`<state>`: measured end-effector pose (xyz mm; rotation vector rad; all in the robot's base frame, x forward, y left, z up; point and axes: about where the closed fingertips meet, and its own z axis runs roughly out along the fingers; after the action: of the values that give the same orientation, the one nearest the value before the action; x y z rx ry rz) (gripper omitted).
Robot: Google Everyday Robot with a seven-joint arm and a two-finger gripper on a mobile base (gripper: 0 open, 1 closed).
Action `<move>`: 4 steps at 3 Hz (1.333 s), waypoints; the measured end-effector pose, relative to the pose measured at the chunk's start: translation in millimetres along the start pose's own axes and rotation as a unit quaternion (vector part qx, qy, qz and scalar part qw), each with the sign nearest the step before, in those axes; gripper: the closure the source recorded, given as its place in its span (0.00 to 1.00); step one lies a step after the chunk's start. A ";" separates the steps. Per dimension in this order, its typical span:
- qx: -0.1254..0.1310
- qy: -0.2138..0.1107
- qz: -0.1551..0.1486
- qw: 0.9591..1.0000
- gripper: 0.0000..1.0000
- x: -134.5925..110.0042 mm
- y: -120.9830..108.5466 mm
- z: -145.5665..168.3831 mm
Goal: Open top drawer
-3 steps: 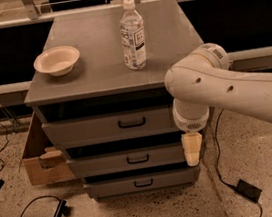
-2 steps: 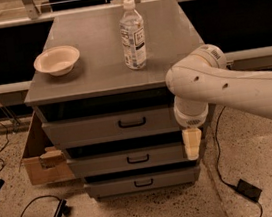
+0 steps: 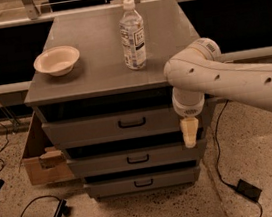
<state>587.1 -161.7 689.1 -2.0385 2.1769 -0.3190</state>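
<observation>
One claw (image 3: pixel 190 133) hangs pointing down at the lower right corner of the top drawer (image 3: pixel 88 130), below the desk (image 3: pixel 94 61) edge. Whether it is wide or narrow, I cannot tell.

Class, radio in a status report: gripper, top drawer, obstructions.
Gripper hangs low right of handle, apart from it. Top drawer untouched. Nothing between gripper and handle.

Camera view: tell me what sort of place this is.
Probably an office or lab workspace: a grey drawer cabinet carrying a water bottle and bowl, loose cables on the speckled floor, a cardboard box beside it. The gripper hangs by the right end of the top drawer.
</observation>
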 end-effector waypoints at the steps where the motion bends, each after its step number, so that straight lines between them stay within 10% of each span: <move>1: -0.007 -0.007 0.002 1.000 0.00 -4.9 -4.3 7.8; 4: -0.089 -0.038 0.017 0.995 0.64 -19.6 60.6 -1.2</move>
<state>529.6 -138.5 674.3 -2.0613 2.2648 -0.0432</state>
